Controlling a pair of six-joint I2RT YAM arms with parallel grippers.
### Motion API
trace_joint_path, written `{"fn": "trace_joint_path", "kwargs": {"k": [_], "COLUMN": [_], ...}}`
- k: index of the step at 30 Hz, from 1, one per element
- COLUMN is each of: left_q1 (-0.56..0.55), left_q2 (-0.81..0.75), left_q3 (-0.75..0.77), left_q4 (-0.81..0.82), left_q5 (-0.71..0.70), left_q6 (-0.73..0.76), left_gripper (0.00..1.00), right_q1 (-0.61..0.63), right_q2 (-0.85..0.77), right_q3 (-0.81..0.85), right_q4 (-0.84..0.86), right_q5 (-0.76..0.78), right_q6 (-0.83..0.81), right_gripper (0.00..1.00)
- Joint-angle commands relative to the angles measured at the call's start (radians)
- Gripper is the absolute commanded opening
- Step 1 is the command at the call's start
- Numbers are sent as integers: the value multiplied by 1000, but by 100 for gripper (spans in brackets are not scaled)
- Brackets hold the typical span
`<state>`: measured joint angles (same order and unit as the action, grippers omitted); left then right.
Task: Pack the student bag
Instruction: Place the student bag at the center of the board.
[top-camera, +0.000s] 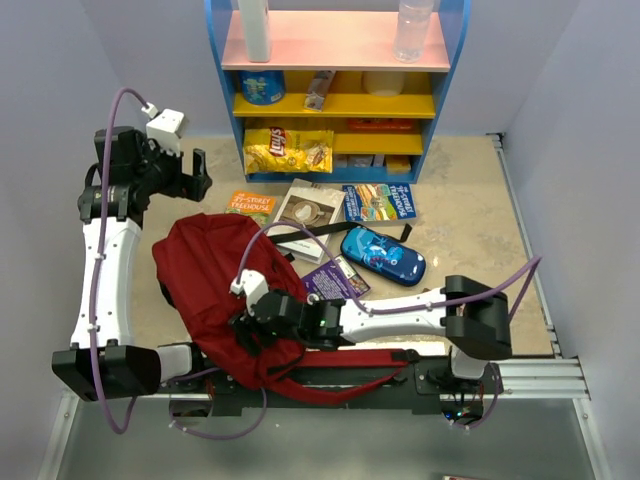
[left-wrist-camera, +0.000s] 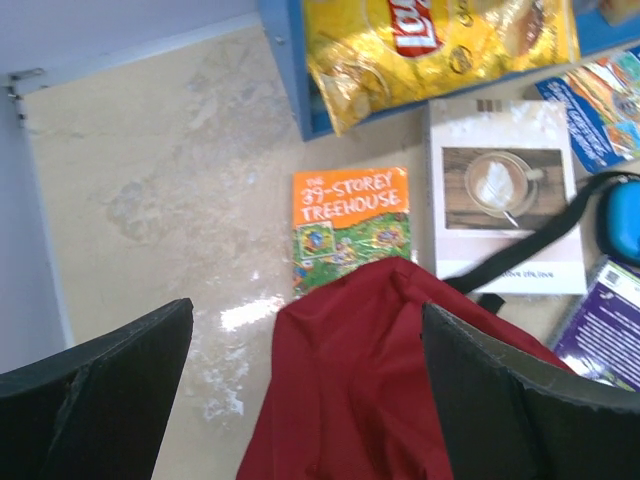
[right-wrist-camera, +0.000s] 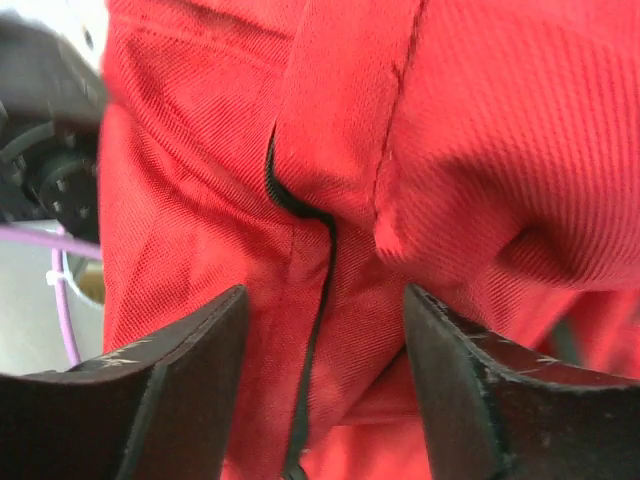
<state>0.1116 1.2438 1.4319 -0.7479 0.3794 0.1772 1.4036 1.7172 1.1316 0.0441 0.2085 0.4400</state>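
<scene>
While the right fingers (top-camera: 250, 335) hang parted over a zip fold at the near edge of the red bag (top-camera: 200, 265) on the counter (top-camera: 460, 220), they should pinch fabric squarely; left fingers (top-camera: 198, 172), also spread, wait beyond its far-left corner.

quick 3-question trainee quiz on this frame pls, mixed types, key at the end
1. True or false: the 39-Storey Treehouse book is already inside the student bag.
2. What sits in the bottom compartment of the blue shelf unit? A) Lay's chip bag B) blue pencil case C) purple book
3. What lies between the fingers of the right gripper?

Key: 1 false, it lies on the table at the bag's edge. 2 A. 3 red fabric of the bag.
</scene>
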Motion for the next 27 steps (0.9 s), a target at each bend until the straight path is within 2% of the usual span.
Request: {"fn": "trace_joint_path", "kwargs": {"k": [1, 3, 5, 8, 12, 14, 17, 18, 21, 27], "left_q1": [26, 36, 36, 37, 37, 37, 37, 37, 37, 37], "left_q2": [-6, -10, -14, -14, -17, -15, -10, -7, 2, 6], "left_q3": [107, 117, 110, 75, 55, 62, 62, 62, 61, 45], "left_q4": [71, 78, 73, 73, 79, 78, 76, 73, 68, 67], "left_q5": [-115, -117, -108, -88, -76, -65, -39, -24, 4, 23], "left_q6": [8, 16, 27, 36, 38, 45, 53, 51, 53, 59], "left_gripper": [100, 100, 100, 100, 100, 100, 100, 100, 100, 100], "right_q1": [-3, -5, -6, -21, -84, -127, -300, -363, -406, -408], "right_q2": [36, 41, 30, -13, -122, -195, -246, -245, -188, 3], "right_q3": [68, 89, 121, 184, 182, 145, 41, -2, -15, 48], "right_q4": [-30, -41, -70, -150, -145, -150, -125, -122, -124, -87], "right_q5": [-23, -26, -3, 9, -101, -37, -46, -22, 9, -63], "right_q6": [28, 17, -6, -44, -75, -73, -12, -11, -52, -87], "right_gripper": [85, 94, 98, 99, 99, 99, 95, 95, 93, 91]}}
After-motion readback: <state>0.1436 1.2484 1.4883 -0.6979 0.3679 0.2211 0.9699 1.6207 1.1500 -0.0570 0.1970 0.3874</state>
